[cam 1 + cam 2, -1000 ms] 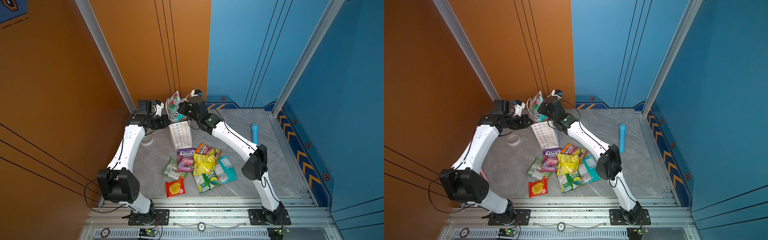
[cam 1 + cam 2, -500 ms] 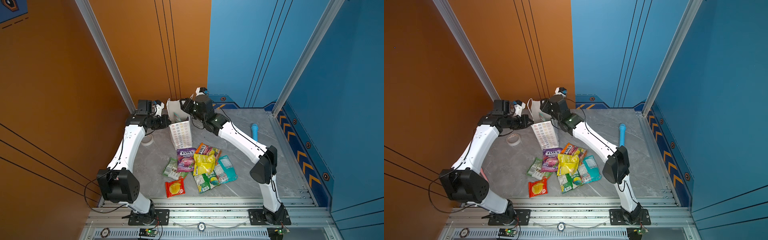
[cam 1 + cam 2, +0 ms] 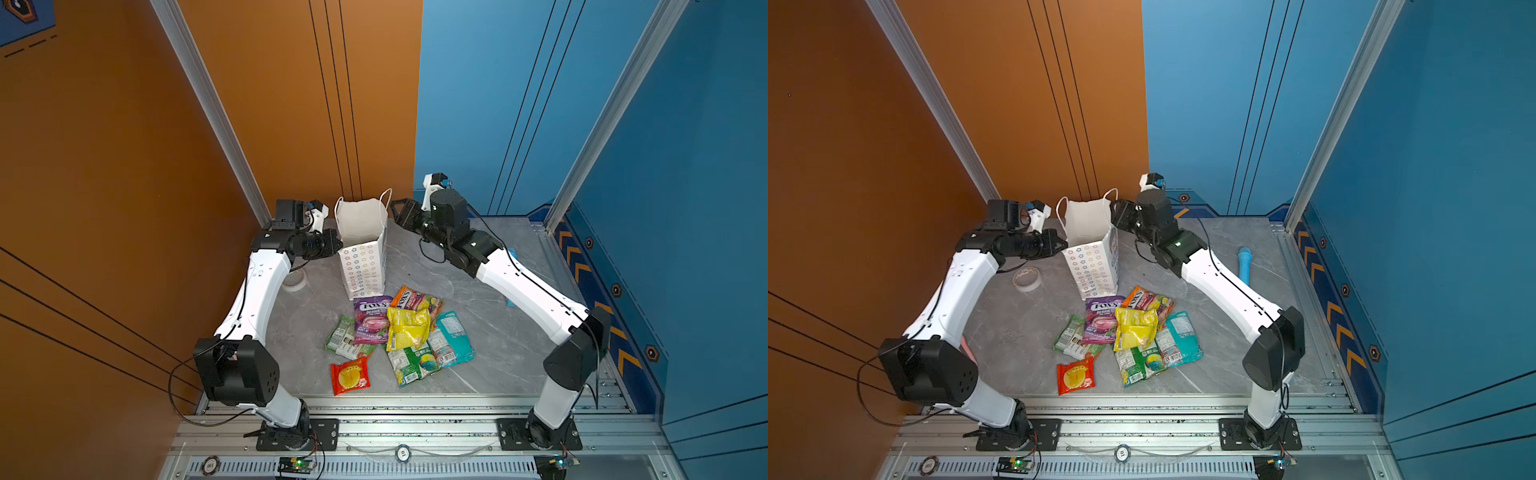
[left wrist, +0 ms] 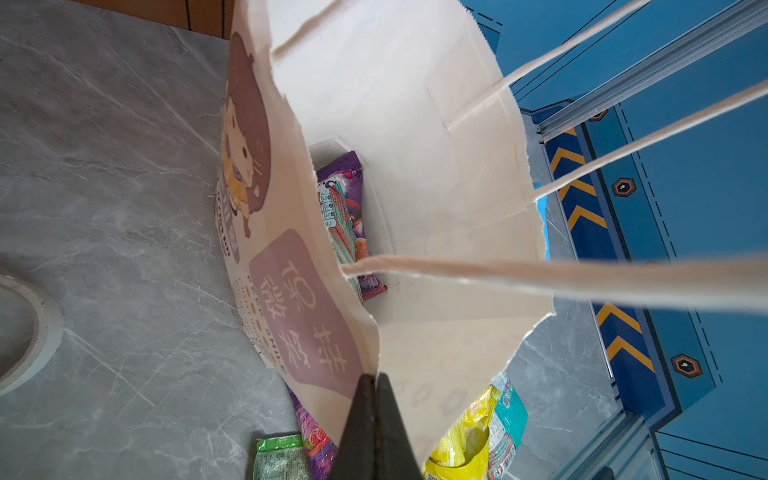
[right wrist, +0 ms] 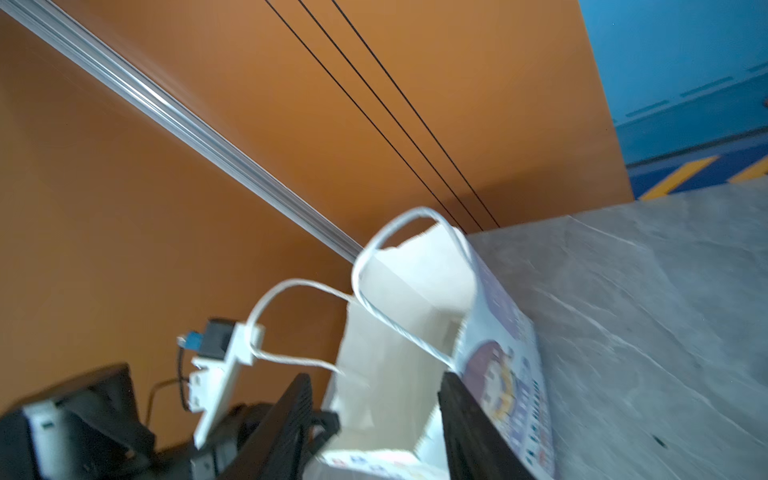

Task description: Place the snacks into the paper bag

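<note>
The white paper bag (image 3: 363,257) (image 3: 1092,266) stands upright at the back of the table, mouth open. My left gripper (image 3: 336,245) (image 4: 376,382) is shut on a corner of its rim. Inside the bag (image 4: 415,124) lie a purple packet and a striped one (image 4: 343,199). My right gripper (image 3: 401,210) (image 5: 374,378) is open and empty, just right of the bag's top (image 5: 395,374). In front of the bag lies a pile of snacks: purple FOX'S (image 3: 371,318), orange FOX'S (image 3: 411,297), yellow (image 3: 407,328), teal (image 3: 451,338), green (image 3: 347,343), red (image 3: 350,375).
A roll of clear tape (image 3: 1026,278) (image 4: 25,328) lies left of the bag under my left arm. A blue stick (image 3: 1244,266) lies at the right, partly behind my right arm. Orange and blue walls close in the back and sides.
My right gripper held a packet over the bag a second ago. It has opened, the packet is gone from it, and the gripper has drawn back to the right. The left gripper has not moved.
</note>
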You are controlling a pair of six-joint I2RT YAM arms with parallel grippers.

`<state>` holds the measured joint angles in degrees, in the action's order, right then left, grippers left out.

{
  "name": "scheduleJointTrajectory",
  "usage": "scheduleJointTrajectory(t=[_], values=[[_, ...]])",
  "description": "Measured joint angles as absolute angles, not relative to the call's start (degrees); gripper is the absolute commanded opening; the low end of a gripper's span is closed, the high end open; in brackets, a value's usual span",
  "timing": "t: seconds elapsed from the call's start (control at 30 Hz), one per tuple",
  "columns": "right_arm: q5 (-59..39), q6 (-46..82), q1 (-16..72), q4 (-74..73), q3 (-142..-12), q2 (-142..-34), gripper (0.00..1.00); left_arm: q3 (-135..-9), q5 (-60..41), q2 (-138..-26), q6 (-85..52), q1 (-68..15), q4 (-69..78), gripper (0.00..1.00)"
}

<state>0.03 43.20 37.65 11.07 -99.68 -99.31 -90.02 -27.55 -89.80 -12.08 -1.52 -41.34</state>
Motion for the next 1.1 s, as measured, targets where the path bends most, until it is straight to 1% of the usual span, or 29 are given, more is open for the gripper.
scheduleJointTrajectory(t=[0.3, 0.47, 0.73, 0.9, 1.1], values=[[-6.33, 38.35, 28.38, 22.17, -72.14, -81.69, 0.52, -90.02, -27.55, -90.02, -12.08, -1.52, -41.32, 0.02], [-10.79, 36.62, 23.79, 27.27, -60.16, -75.05, 0.53, -90.02, -27.55, -90.13, -12.05, -1.52, -41.28, 0.02], [-17.76, 34.37, 21.96, 31.38, -47.72, -74.13, 0.53, -90.02, -27.53, -90.13, -12.05, -1.52, -41.30, 0.02], [-21.19, 33.54, 21.78, 31.29, -44.47, -75.75, 0.53, -90.02, -27.53, -90.13, -12.05, -1.52, -41.30, 0.02], [-22.31, 32.73, 21.78, 30.68, -41.65, -78.26, 0.53, -90.02, -27.53, -90.13, -12.05, -1.52, -41.30, 0.02]])
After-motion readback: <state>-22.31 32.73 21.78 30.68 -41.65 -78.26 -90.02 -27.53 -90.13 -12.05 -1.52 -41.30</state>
